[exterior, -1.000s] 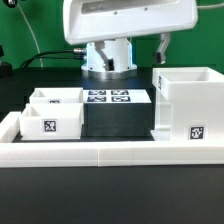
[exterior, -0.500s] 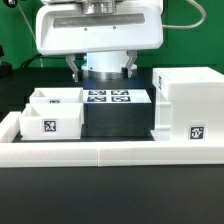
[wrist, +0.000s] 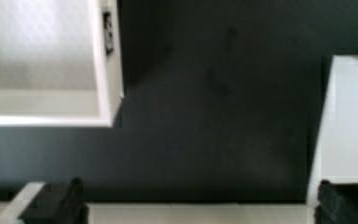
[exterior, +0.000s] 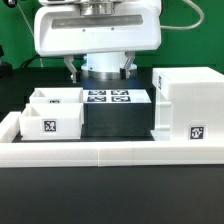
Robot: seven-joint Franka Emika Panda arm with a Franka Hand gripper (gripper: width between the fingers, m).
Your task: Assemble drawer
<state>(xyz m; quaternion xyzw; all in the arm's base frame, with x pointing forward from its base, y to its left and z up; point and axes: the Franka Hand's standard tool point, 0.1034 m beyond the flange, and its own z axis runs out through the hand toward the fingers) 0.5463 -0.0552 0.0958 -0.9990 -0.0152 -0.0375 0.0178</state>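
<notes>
The drawer (exterior: pixel 66 124) sits upright at nine o'clock in the exterior view: a small white tray, open mouth up, its square black-and-white tag (exterior: pixel 48 127) facing six o'clock. Right behind it, at its twelve o'clock, stands a second drawer (exterior: pixel 57 97), white and open-topped too.

Smooth white plastic drawer (exterior: pixel 52 125), matt black table (exterior: pixel 110 195)

- Gripper (wrist: pixel 197 203): only blurred fingertips (wrist: pixel 51 201) show, cut by the wrist view's edge.
- White box (wrist: pixel 43 60) there: blurred, cropped.
- Arm (exterior: pixel 97 30): top cropped in the exterior view.
</notes>
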